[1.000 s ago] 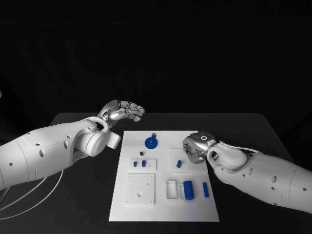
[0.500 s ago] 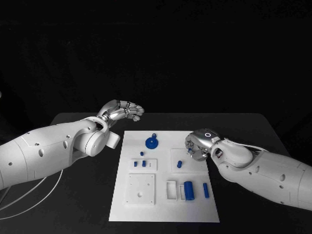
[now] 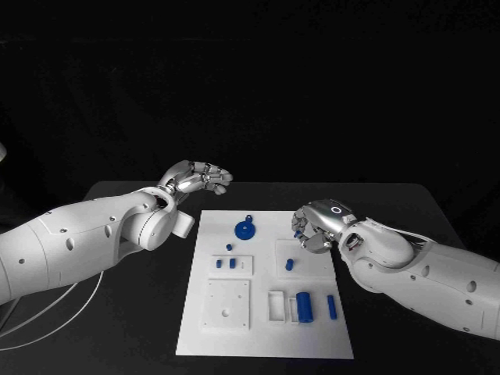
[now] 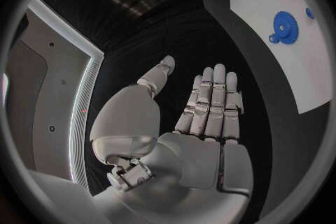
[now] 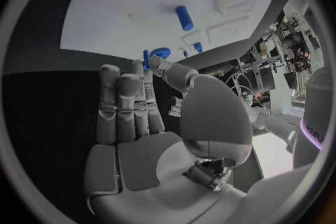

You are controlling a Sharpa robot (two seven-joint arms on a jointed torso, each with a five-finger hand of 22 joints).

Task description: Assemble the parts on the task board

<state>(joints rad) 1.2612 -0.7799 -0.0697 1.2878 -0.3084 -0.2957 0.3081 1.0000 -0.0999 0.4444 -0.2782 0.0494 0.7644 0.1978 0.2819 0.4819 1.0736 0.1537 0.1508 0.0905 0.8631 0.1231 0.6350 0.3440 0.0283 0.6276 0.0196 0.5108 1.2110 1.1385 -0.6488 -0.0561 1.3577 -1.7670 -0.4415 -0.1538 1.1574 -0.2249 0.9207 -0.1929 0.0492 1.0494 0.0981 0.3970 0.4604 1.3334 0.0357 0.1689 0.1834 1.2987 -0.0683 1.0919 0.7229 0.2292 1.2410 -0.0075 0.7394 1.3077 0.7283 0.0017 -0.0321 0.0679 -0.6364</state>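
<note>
A: Head view first — where's the board?
B: The task board (image 3: 267, 312) lies centre-bottom on the black table (image 3: 126, 328). The blue gear (image 3: 242, 230) sits near its upper edge, the blue cylinder (image 3: 304, 305) lower right.
A: And the hands?
B: The left hand (image 3: 196, 179) hovers left of centre, off the board, fingers curled, nothing in it. The right hand (image 3: 316, 228) is at the board's upper right edge.
A: Left wrist view?
B: Left hand (image 4: 203, 117) with fingers straight and side by side, empty; gear (image 4: 285, 23) upper right.
A: Right wrist view?
B: Right hand (image 5: 140, 106) pinches a small blue part (image 5: 155, 56) between thumb and fingertip, centre frame.
</note>
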